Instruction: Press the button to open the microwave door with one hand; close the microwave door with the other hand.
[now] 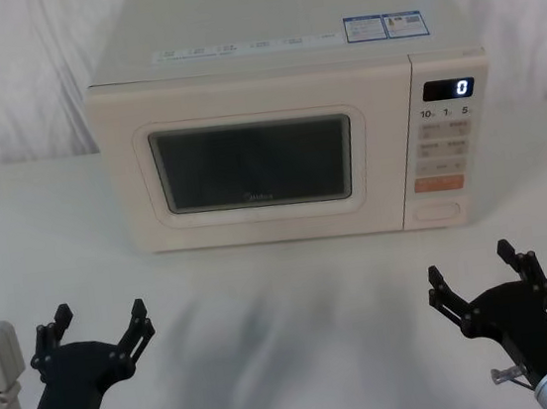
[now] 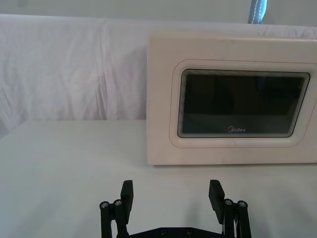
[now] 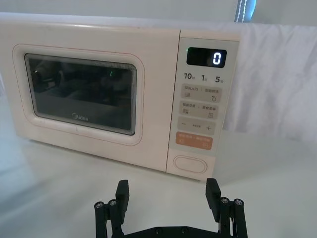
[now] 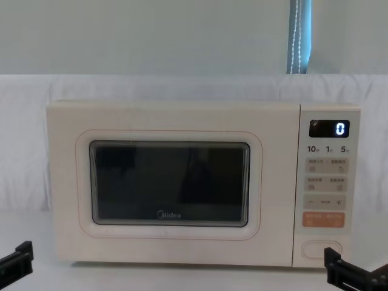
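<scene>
Nothing done yet: microwave door sitting shut, button at panel's bottom unpressed. We are holding left gripper and right gripper spread wide, well short of microwave.

Head looks down, chest level, both wrists low; all face the microwave door.

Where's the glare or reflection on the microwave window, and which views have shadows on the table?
Right wrist view: the microwave door window shows clear reflections. Chest view: the glass is dark, only faint reflection. Head view: soft grey shadows streak the table between the left gripper and right gripper. Left wrist view: faint soft shadows on the table, shadow also under the microwave.
</scene>
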